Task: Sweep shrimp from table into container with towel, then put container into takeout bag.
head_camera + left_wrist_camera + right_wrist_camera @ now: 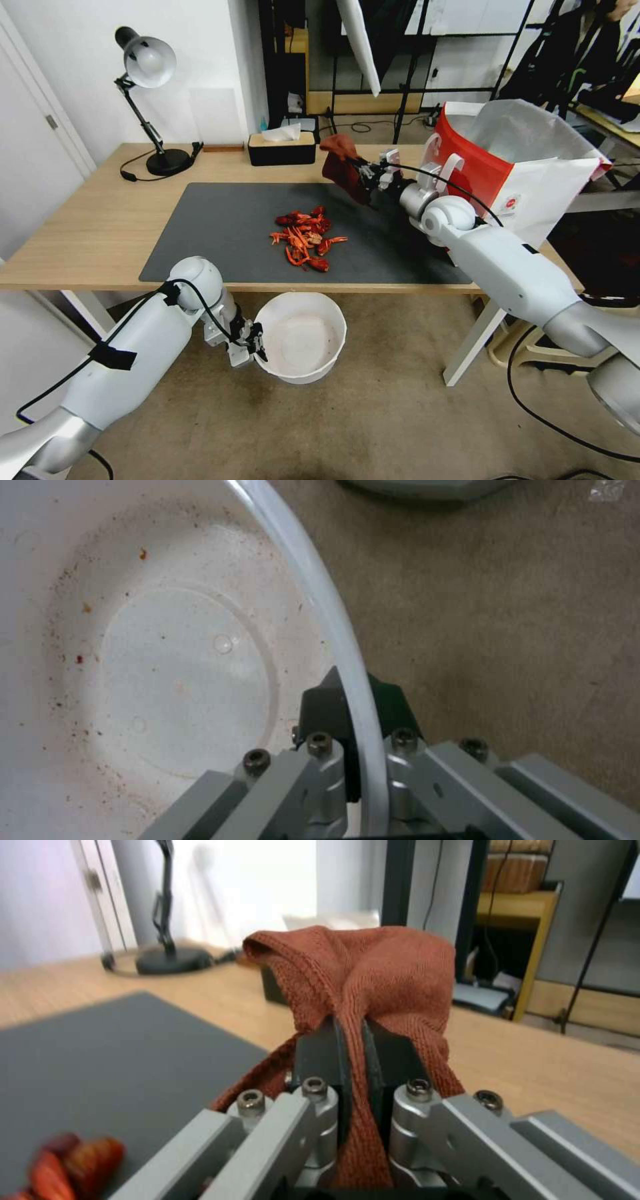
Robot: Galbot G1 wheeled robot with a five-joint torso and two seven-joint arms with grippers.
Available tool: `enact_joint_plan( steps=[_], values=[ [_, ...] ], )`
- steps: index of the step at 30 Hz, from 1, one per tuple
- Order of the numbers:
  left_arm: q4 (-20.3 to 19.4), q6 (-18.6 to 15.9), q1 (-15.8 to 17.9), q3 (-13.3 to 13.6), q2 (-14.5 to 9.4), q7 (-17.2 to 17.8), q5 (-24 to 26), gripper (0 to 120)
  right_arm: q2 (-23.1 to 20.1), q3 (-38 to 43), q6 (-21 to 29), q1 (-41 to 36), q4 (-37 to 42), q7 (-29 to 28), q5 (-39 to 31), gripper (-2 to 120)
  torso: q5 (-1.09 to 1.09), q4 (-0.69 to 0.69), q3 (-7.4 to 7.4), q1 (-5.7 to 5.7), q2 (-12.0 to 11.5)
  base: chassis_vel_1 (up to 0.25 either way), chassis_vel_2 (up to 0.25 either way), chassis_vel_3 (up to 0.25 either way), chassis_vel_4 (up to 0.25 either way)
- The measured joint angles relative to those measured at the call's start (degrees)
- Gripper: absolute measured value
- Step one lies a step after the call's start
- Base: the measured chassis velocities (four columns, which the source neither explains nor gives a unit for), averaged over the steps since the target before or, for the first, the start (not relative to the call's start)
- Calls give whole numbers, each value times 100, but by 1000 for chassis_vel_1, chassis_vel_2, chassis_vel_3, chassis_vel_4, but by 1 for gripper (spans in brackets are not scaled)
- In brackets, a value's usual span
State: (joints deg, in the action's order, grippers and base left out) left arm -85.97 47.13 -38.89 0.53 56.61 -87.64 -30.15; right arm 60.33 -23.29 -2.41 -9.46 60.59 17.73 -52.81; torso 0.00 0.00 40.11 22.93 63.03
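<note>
head cam: from my head, looking forward and down across the table (87, 227) to the floor | left wrist cam: behind my left gripper (350, 715), close on the container (167, 670) rim | right wrist cam: close on the towel (373, 975), facing the desk lamp (170, 947) | shared: container (301, 337), towel (343, 170), shrimp (305, 238)

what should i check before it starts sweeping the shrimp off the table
1. Towel clamped in right hand: ok.
2. Left hand pinching the container rim: ok.
3. Container held below the table edge, in front of the shrimp: ok.
4. Container free of shrimp, only specks inside: ok.
5. Towel behind the pile, on its far side: ok.
6. Takeout bag mouth open: ok.
</note>
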Motion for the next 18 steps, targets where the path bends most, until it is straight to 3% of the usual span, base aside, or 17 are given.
enact_joint_plan(
  steps=[9, 18],
  values=[
    [-73, 0, -43, -25, -66, 0, 20, 0, 414, -384, 138, 249, -558, -9, 334, 2, -1, 1, -1, -1, 0, 0, 0, 0, 0],
    [-116, 0, -61, -46, -143, 0, 51, 0, 521, -657, 378, 294, -597, -131, 674, 2, 0, 1, -1, -1, 0, 0, 0, 0, 0]
  ],
)
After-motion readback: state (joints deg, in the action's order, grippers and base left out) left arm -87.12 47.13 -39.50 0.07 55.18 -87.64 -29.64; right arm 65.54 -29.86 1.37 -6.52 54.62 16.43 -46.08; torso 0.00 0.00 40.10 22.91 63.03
